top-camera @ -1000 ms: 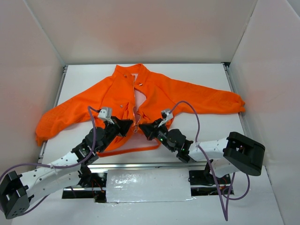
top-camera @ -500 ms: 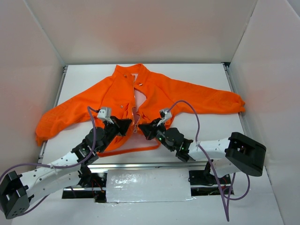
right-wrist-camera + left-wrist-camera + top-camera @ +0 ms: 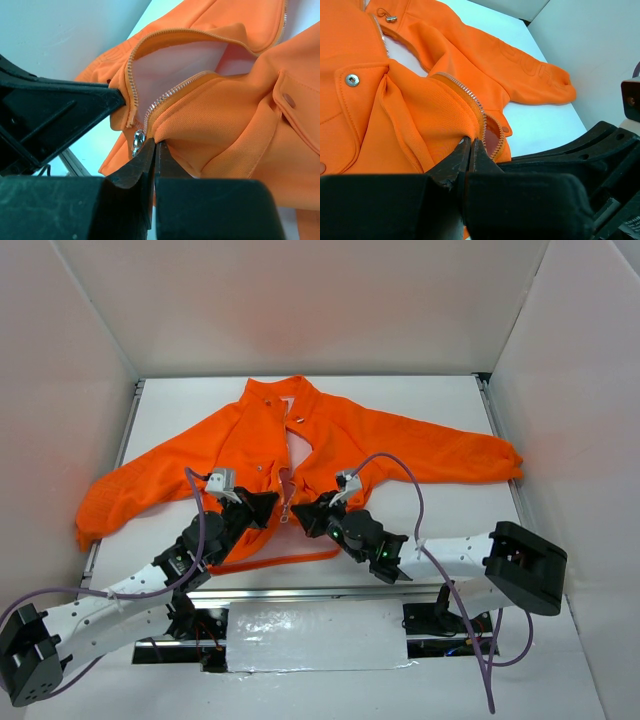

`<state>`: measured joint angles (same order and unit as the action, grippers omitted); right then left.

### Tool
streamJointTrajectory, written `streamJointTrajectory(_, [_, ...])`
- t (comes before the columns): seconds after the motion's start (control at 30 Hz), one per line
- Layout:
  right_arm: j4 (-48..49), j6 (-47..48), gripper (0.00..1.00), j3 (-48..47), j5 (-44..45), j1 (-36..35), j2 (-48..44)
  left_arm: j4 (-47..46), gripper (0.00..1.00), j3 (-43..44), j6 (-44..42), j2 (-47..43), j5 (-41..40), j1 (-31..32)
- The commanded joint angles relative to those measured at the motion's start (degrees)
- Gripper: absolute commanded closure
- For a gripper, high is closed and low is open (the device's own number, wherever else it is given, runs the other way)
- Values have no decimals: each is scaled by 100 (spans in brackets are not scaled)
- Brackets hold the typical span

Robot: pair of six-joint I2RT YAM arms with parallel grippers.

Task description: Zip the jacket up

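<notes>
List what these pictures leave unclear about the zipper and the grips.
1. Right wrist view: the right fingers hide what lies below the zipper pull, so the joined length is unknown.
2. Top view: the pull is too small to read, and the left arm and right arm cover parts of the jacket hem.
3. Left wrist view: the left fingers hide the fabric they pinch.

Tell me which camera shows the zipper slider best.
Right wrist: the zipper slider sits large beside the right gripper. The top view shows a tiny glint; the left wrist shows only zipper teeth.
</notes>
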<state>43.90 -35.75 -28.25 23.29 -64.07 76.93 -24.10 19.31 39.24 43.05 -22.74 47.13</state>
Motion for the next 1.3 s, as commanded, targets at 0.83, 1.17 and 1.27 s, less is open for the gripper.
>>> streamJointTrajectory(0.83, [-672,-407,100,-418,335,-132,-424,-482,100,213,-418,90,-353,235])
streamJointTrajectory(1.17, [-655,-407,100,-322,255,-158,-477,-473,100,319,-505,107,-354,244])
streamJointTrajectory(1.27, [-646,-389,100,-313,203,-167,-468,-482,100,336,-540,116,-345,244])
